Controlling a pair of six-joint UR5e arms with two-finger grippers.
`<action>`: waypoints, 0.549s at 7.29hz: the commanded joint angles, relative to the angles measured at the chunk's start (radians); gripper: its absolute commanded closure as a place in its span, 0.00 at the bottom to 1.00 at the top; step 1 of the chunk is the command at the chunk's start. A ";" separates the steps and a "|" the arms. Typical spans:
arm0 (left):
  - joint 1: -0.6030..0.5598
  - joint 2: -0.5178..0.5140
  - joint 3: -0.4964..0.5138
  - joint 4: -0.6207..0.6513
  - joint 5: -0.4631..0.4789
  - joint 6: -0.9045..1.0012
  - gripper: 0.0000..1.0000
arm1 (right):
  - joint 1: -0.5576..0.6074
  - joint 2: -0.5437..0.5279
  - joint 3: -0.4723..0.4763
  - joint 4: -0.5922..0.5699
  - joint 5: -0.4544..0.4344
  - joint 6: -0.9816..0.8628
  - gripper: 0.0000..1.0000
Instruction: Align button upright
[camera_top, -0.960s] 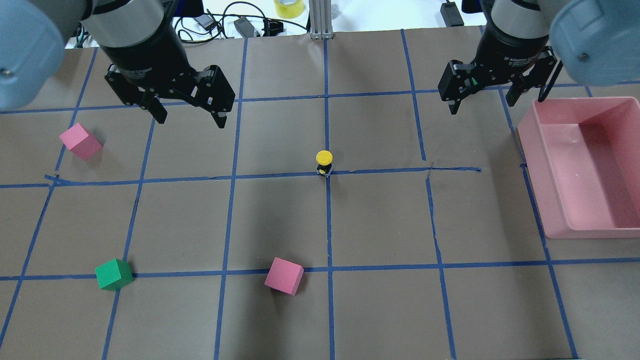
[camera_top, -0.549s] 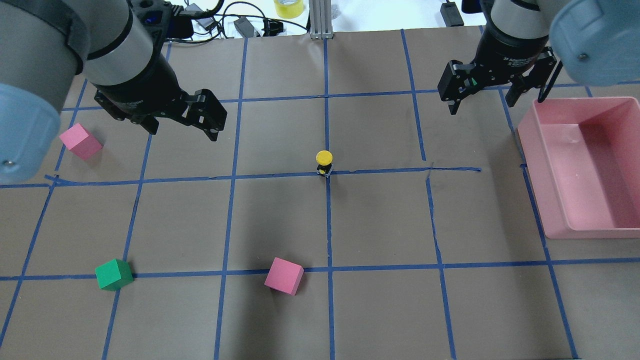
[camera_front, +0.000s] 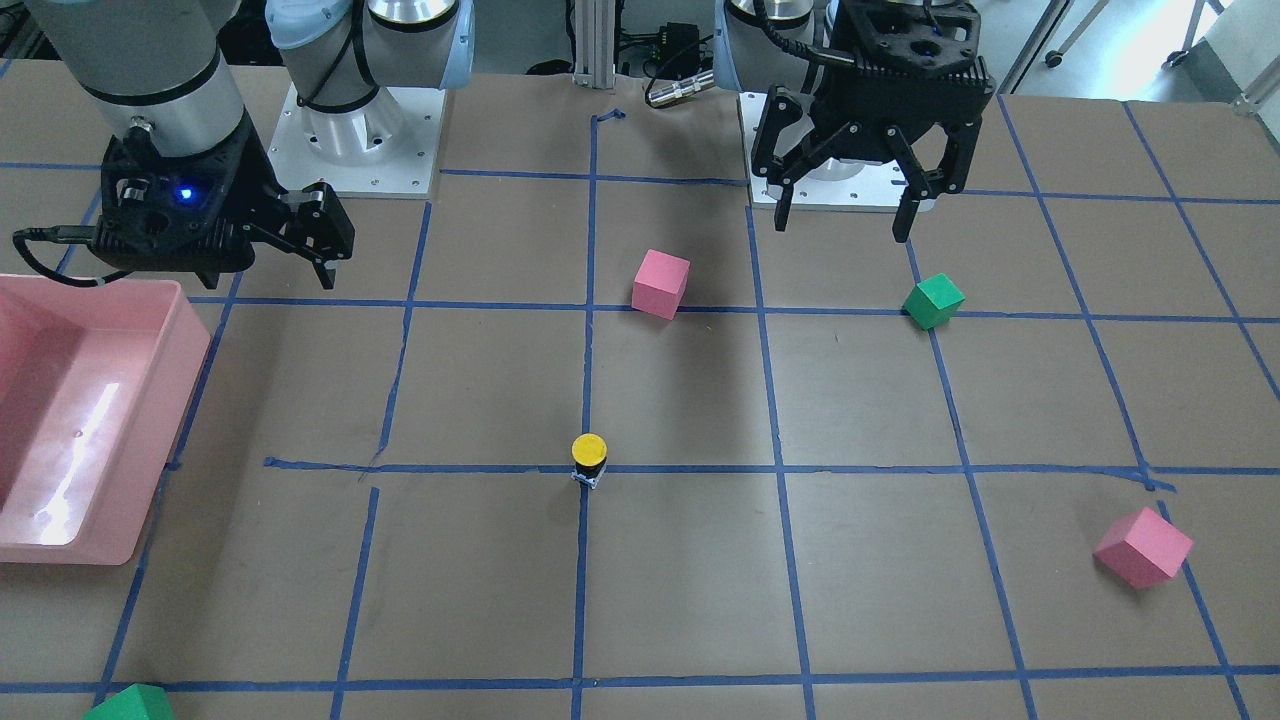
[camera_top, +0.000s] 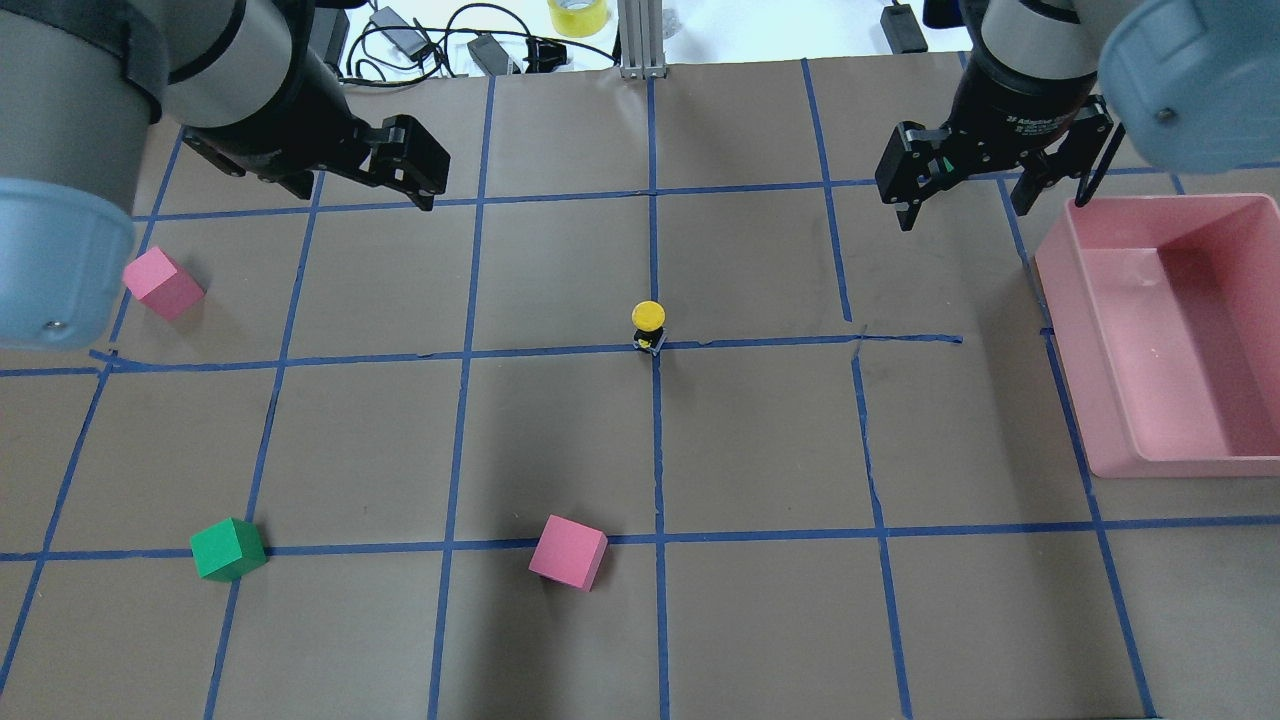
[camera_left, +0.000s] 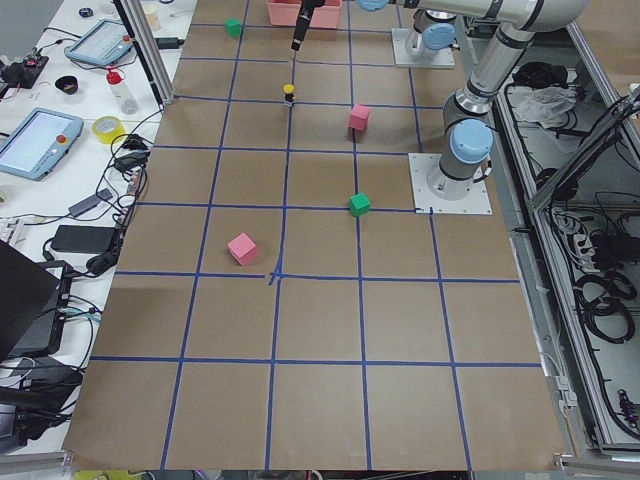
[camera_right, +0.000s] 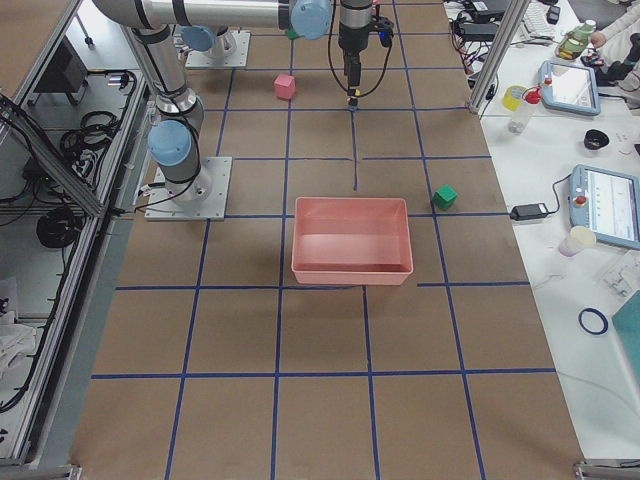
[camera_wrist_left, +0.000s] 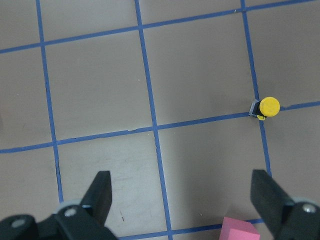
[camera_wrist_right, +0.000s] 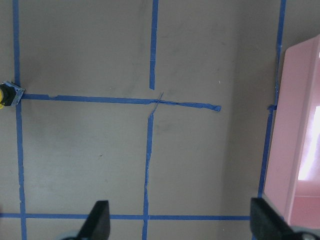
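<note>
The button (camera_top: 649, 325) stands upright on a tape crossing at the table's middle, yellow cap on top, black body below. It also shows in the front view (camera_front: 589, 458), the left wrist view (camera_wrist_left: 267, 106) and at the left edge of the right wrist view (camera_wrist_right: 5, 95). My left gripper (camera_top: 362, 190) is open and empty, high above the table and well to the left of the button; its fingers (camera_wrist_left: 102, 182) frame bare paper. My right gripper (camera_top: 965, 208) is open and empty, raised right of the button, beside the pink bin.
A pink bin (camera_top: 1060, 300) sits at the right edge. A pink cube (camera_top: 568, 552) and a green cube (camera_top: 228, 549) lie on the near side, another pink cube (camera_top: 162, 283) at the left. A second green cube (camera_front: 130, 705) lies at the far right corner.
My left gripper has moved up and left in the overhead view, away from the button, still open. The right gripper and the button have not moved.
</note>
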 joint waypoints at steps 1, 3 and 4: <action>0.001 0.002 0.020 -0.091 0.002 -0.009 0.00 | 0.000 0.000 0.000 0.002 0.000 0.000 0.00; 0.004 -0.042 0.115 -0.234 -0.027 -0.038 0.00 | 0.000 0.000 0.003 0.002 0.000 0.002 0.00; 0.001 -0.053 0.119 -0.247 -0.042 -0.058 0.00 | 0.000 0.000 0.008 0.000 0.000 0.002 0.00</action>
